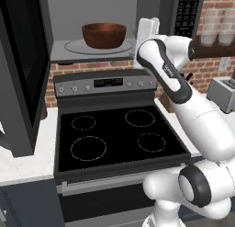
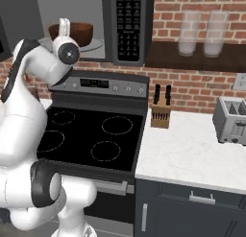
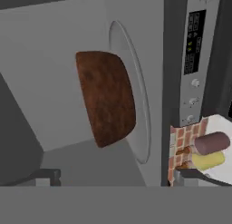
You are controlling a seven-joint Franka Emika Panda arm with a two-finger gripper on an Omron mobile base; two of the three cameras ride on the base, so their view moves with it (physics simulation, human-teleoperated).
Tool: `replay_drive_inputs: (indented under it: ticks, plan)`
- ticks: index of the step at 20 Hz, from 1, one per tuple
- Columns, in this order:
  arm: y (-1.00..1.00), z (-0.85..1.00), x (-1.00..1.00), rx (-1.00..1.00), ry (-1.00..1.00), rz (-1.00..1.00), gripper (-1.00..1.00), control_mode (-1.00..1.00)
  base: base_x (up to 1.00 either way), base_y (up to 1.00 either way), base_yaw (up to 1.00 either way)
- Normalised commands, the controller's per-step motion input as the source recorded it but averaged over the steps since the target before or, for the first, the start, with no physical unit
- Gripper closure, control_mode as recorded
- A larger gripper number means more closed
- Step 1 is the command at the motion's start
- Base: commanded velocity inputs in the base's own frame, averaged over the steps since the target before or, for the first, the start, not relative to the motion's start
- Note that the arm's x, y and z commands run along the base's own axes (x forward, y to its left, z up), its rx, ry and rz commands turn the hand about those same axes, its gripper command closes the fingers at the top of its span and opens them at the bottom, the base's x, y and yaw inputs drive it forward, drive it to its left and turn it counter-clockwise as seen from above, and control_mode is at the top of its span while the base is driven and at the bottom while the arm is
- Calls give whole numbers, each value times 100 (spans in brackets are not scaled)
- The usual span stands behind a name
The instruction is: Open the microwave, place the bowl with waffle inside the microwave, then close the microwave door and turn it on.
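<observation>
Wooden bowl (image 3: pixel 106 98) beyond the fingers (image 3: pixel 50 174)

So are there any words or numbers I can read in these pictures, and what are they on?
None can be read.
Microwave keypad: pale marks, too small to read.
Stove display: blurred.
Arm link: small grey lettering, too blurred to read.
</observation>
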Motion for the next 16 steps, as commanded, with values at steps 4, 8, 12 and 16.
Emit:
replay_drive_inputs:
  ticks: [4,8,12,16]
  plan:
    - [-10,-1,-100,8,-21,0,-100,-100,0,0,0]
    - [-1,0,-100,-11,-6,0,-100,-100,0,0,0]
    - [0,0,-88,-35,6,0,-100,-100,0,0,0]
    - [-3,-10,-90,-33,9,0,-100,-100,0,0,0]
